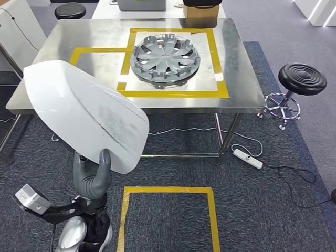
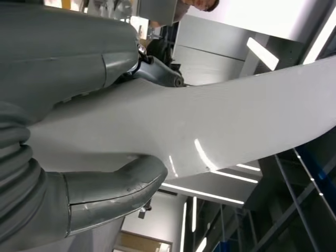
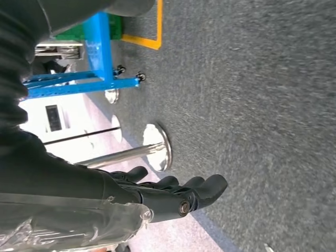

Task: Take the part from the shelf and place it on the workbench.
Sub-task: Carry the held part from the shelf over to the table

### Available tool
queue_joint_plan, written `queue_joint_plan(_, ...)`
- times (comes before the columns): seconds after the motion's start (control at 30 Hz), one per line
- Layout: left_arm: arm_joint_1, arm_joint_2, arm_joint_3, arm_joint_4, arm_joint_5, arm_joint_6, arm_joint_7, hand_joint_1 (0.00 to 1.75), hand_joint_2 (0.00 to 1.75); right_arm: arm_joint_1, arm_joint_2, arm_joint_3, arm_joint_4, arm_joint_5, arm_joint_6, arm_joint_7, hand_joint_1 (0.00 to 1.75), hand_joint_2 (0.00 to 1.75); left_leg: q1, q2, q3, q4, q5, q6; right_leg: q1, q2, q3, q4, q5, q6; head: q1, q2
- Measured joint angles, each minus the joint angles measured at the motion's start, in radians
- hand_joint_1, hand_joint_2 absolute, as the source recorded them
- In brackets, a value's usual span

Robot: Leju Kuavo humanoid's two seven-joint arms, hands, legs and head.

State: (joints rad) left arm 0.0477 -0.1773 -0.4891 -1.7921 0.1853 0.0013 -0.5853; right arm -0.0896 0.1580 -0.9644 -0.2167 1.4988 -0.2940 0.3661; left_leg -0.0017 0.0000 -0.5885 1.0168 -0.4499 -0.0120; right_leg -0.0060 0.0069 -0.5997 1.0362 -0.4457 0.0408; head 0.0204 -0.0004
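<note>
The left robot hand [image 1: 92,176] grasps the white part [image 1: 85,113] by its lower edge, thumb on the near face and fingers behind, and carries it tilted in the air in front of the surface [image 1: 241,79], short of its near edge and not yet over it. The step in hand, as I judge it, is the carry and set-down: the panel is broad and held from one end, so it will lever against the grip — the arm should rise enough for the far end to pass above the steel edge, then lower it flat. The taped rectangle on the right already holds a grey wheel cover [image 1: 165,59], so the smaller yellow outline [image 1: 85,51] to its left looks like the free spot; the panel must stay apart from the cover on the way down. The head view gives this layout, plus the yellow floor square [image 1: 168,218] and a black stool [image 1: 302,79] off to the right. The left wrist view adds what the head view hides: the thick thumb [image 2: 118,189] pressed on the glossy face and a dark finger [image 2: 158,71] hooked over the opposite side. The right wrist view shows the right robot hand [image 3: 174,194] hanging over grey carpet — released, fingers loosely extended, nothing in them.
</note>
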Motion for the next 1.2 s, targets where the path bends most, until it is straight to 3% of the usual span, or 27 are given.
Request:
queue_joint_plan(0.07,-0.002,-0.005,0.0,0.004,0.031,-0.007,0.019,1.75,1.75,0.001,0.0,0.0,0.0,0.004,0.017,0.001,0.0,1.75,0.002,0.0,-0.011,0.025,-0.02,-0.012,-0.003,0.001,0.001,-0.005,0.005,-0.011,-0.002,0.0)
queue_joint_plan(0.17,-0.003,-0.008,0.001,0.01,0.076,-0.027,0.031,1.75,1.75,0.002,0.001,0.001,0.0,0.012,0.014,-0.001,0.0,1.75,0.003,-0.001,-0.089,0.185,-0.101,-0.024,-0.005,0.002,0.001,-0.007,0.007,-0.02,-0.006,0.0)
queue_joint_plan(0.23,-0.001,-0.007,0.001,0.013,0.087,-0.039,0.027,1.75,1.75,0.004,0.002,0.004,0.0,0.021,0.004,-0.002,0.0,1.75,0.004,-0.001,-0.128,0.257,-0.115,-0.027,-0.005,0.002,0.001,-0.007,0.006,-0.021,-0.006,0.0)
queue_joint_plan(0.27,-0.001,-0.007,0.002,0.014,0.088,-0.045,0.024,1.75,1.75,0.004,0.002,0.006,0.0,0.026,0.0,-0.002,0.0,1.75,0.004,-0.001,-0.123,0.243,-0.094,-0.026,-0.005,0.003,0.001,-0.007,0.006,-0.021,-0.005,0.0)
queue_joint_plan(0.37,-0.001,-0.007,0.003,0.014,0.089,-0.065,0.017,1.75,1.75,0.003,0.005,0.013,0.0,0.033,-0.005,-0.004,0.0,1.75,0.006,-0.001,-0.039,0.073,-0.009,-0.021,-0.004,0.007,0.001,-0.005,0.005,-0.014,-0.006,0.0)
queue_joint_plan(0.43,-0.003,-0.006,0.002,0.013,0.092,-0.1,0.01,1.75,1.75,0.003,0.005,0.017,0.0,0.034,-0.004,-0.008,0.0,1.75,0.005,-0.003,-0.008,0.006,0.005,-0.012,0.001,0.009,-0.002,-0.004,0.005,-0.003,-0.006,0.0)
queue_joint_plan(0.5,-0.004,-0.005,0.001,0.013,0.095,-0.14,-0.001,1.75,1.75,0.004,0.006,0.021,0.0,0.035,0.0,-0.013,0.0,1.75,0.005,-0.005,-0.007,-0.003,0.006,0.003,0.0,0.009,-0.003,-0.008,0.007,0.009,-0.005,0.0)
queue_joint_plan(0.57,-0.006,-0.005,0.001,0.013,0.09,-0.174,-0.009,1.75,1.75,0.004,0.005,0.023,0.0,0.036,0.003,-0.018,0.0,1.75,0.007,-0.004,-0.006,-0.006,0.009,0.015,-0.001,0.006,-0.014,0.012,-0.01,0.018,-0.002,0.0)
queue_joint_plan(0.6,-0.009,-0.004,0.001,0.013,0.086,-0.19,-0.012,1.75,1.75,0.004,0.005,0.024,0.0,0.037,0.005,-0.02,0.0,1.75,0.009,-0.004,-0.005,-0.008,0.008,0.021,-0.002,0.005,-0.032,0.051,-0.033,0.022,0.0,0.0)
queue_joint_plan(0.67,-0.011,-0.001,0.0,0.013,0.073,-0.212,-0.021,1.75,1.75,0.003,0.005,0.026,0.0,0.04,0.009,-0.024,0.0,1.75,0.008,-0.004,-0.004,-0.008,-0.003,0.03,-0.002,0.002,-0.093,0.178,-0.089,0.025,0.006,0.0)
queue_joint_plan(0.7,-0.012,0.0,0.001,0.013,0.067,-0.218,-0.026,1.75,1.75,0.004,0.005,0.027,0.0,0.041,0.012,-0.025,0.0,1.75,0.007,-0.004,-0.001,-0.008,-0.009,0.033,-0.003,0.002,-0.124,0.239,-0.105,0.027,0.006,0.0)
queue_joint_plan(0.73,-0.011,0.002,0.001,0.013,0.061,-0.221,-0.031,1.75,1.75,0.006,0.005,0.027,0.0,0.043,0.014,-0.026,0.0,1.75,0.006,-0.004,0.003,-0.008,-0.014,0.034,-0.003,0.002,-0.143,0.272,-0.103,0.028,0.007,0.0)
queue_joint_plan(0.77,-0.011,0.003,0.001,0.013,0.058,-0.223,-0.033,1.75,1.75,0.008,0.005,0.028,0.0,0.045,0.016,-0.027,0.0,1.75,0.006,-0.004,0.01,-0.008,-0.017,0.033,-0.003,0.002,-0.145,0.267,-0.085,0.028,0.008,0.0)
queue_joint_plan(0.8,-0.011,0.003,0.002,0.013,0.055,-0.224,-0.035,1.75,1.75,0.009,0.005,0.028,0.0,0.045,0.017,-0.027,0.0,1.75,0.006,-0.003,0.018,-0.008,-0.019,0.031,-0.004,0.001,-0.125,0.224,-0.053,0.028,0.008,0.0)
queue_joint_plan(0.83,-0.011,0.003,0.002,0.013,0.054,-0.225,-0.035,1.75,1.75,0.01,0.005,0.028,0.0,0.046,0.017,-0.027,0.0,1.75,0.007,-0.003,0.027,-0.007,-0.022,0.027,-0.005,0.0,-0.092,0.157,-0.016,0.028,0.008,0.0)
queue_joint_plan(0.9,-0.012,0.003,0.002,0.013,0.053,-0.228,-0.035,1.75,1.75,0.008,0.005,0.029,0.0,0.045,0.017,-0.027,0.0,1.75,0.003,-0.003,0.037,-0.004,-0.026,0.016,-0.005,-0.002,-0.033,0.043,0.021,0.024,0.008,0.0)
queue_joint_plan(0.93,-0.012,0.002,0.003,0.013,0.053,-0.229,-0.035,1.75,1.75,0.007,0.006,0.029,0.0,0.045,0.017,-0.028,0.0,1.75,0.001,-0.003,0.038,-0.003,-0.028,0.011,-0.004,-0.002,-0.02,0.017,0.023,0.02,0.008,0.0)
queue_joint_plan(1.03,-0.012,0.0,0.006,0.012,0.054,-0.232,-0.035,1.75,1.75,0.006,0.005,0.029,0.0,0.042,0.017,-0.028,0.0,1.75,0.002,-0.003,0.037,-0.005,-0.033,-0.004,-0.002,0.001,-0.016,0.005,0.011,0.001,0.004,0.0)
queue_joint_plan(1.1,-0.012,-0.002,0.007,0.011,0.055,-0.232,-0.035,1.75,1.75,0.006,0.005,0.029,0.0,0.041,0.016,-0.028,0.0,1.75,0.004,-0.003,0.021,0.031,-0.056,-0.015,-0.004,0.002,-0.01,0.001,0.008,-0.011,0.0,0.0)
queue_joint_plan(1.2,-0.009,-0.005,0.009,0.01,0.059,-0.232,-0.035,1.75,1.75,0.004,0.006,0.029,0.0,0.041,0.018,-0.031,0.0,1.75,0.004,-0.003,-0.079,0.199,-0.117,-0.023,-0.005,0.002,-0.004,0.0,0.002,-0.022,-0.006,0.0)
